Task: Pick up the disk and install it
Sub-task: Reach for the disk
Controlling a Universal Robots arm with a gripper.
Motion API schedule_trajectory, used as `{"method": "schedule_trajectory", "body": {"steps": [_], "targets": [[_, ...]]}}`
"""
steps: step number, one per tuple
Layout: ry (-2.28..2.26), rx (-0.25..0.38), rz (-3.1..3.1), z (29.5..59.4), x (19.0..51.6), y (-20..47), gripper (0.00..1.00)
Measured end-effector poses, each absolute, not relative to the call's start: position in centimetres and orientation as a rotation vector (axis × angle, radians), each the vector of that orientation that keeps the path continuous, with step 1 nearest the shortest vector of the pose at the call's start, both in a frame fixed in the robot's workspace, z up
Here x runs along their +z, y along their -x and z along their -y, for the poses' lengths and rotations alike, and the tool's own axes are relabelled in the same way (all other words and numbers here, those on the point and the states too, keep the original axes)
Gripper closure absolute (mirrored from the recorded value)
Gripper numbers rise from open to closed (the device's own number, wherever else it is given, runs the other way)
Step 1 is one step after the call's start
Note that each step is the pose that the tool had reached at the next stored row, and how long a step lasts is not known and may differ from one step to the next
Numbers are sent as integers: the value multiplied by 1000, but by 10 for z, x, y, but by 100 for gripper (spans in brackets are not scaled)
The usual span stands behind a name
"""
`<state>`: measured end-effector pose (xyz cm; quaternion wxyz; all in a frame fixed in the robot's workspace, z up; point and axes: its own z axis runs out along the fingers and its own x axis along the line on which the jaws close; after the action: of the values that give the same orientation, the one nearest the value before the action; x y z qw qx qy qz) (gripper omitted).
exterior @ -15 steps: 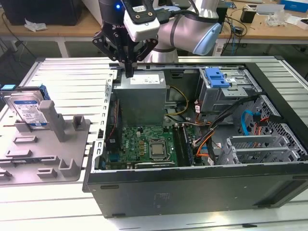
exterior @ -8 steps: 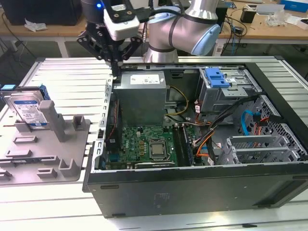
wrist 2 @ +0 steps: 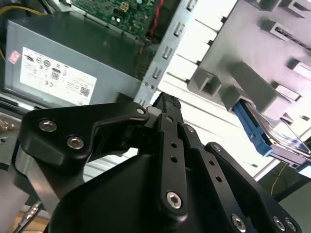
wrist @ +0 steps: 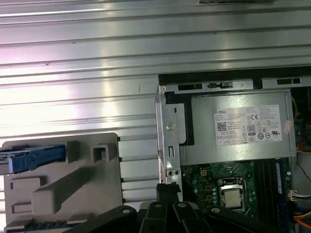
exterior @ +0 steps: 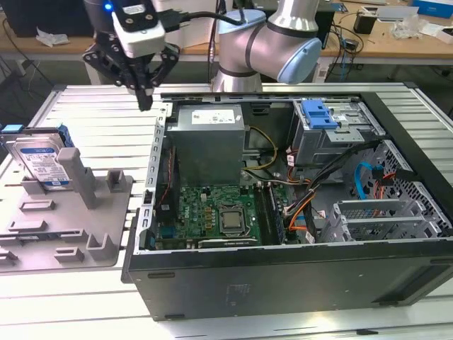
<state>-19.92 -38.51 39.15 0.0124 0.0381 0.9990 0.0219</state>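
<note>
The disk (exterior: 42,161) stands tilted on edge in a grey holder (exterior: 99,241) at the exterior view's left, apart from the open computer case (exterior: 297,283). 1 gripper (exterior: 145,99) hangs above the case wall nearest the holder, fingers closed on nothing. The pick-up looks not yet begun. A grasp would need spread fingers.

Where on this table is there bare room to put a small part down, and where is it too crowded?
Bare slatted table lies between the grey fixture holding the disk and the wall of the computer case, near the end effector. A narrow strip also runs along the case's near side. Inside it is crowded: motherboard, cables, drive cage.
</note>
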Motion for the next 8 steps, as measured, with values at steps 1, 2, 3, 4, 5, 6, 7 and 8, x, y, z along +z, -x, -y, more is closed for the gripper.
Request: {"method": "schedule_trajectory", "body": {"steps": [1,2,3,4,5,6,7,8], "targets": [[-119,68,-3114,385,391,204,89],[-119,68,-3114,385,391,207,89],[-119,68,-3114,384,391,210,89],[-120,68,-3114,384,390,213,89],[-122,68,-3114,384,390,217,89],[-125,68,-3114,384,389,221,89],[-128,68,-3113,384,388,223,89],[-130,68,-3113,384,388,225,89]]}}
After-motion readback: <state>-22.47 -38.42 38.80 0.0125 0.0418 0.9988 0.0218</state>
